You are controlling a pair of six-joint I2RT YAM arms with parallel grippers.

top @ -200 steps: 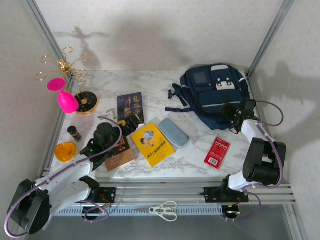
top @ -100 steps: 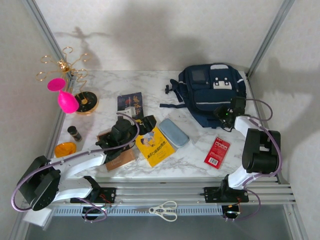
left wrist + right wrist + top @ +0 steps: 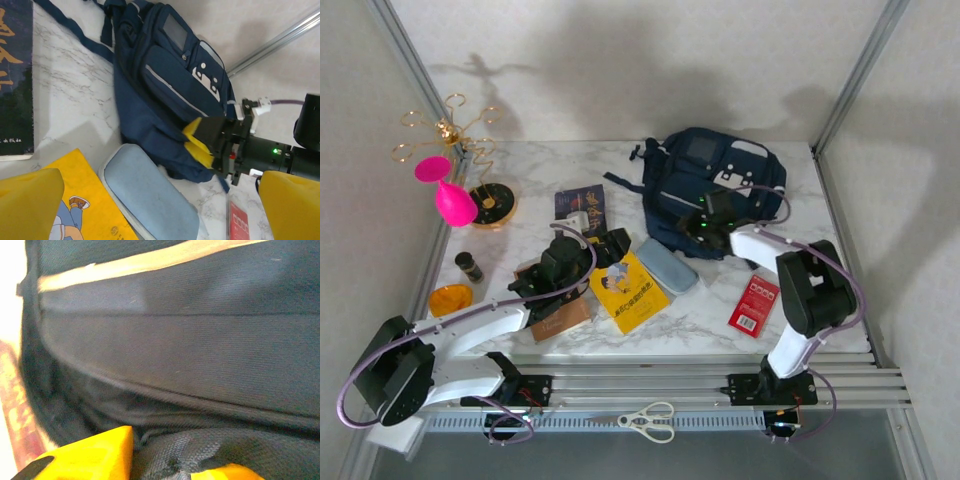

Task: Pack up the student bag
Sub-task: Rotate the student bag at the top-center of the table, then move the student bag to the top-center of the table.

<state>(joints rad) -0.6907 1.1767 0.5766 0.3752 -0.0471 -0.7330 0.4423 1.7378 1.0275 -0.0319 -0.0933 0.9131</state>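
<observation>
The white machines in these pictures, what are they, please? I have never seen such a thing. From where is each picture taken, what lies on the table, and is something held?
They are two robot arms, the left arm and the right arm, bolted at the near edge of a white marble table. One camera looks down from above and behind; the other two sit on the wrists. On the table lie a large navy-blue fabric backpack, a flat grey-blue pencil case, a yellow paper booklet, a dark book and a red packet. The right end effector pinches the backpack's lower edge. The left end effector hangs open near the booklet, holding nothing.
</observation>
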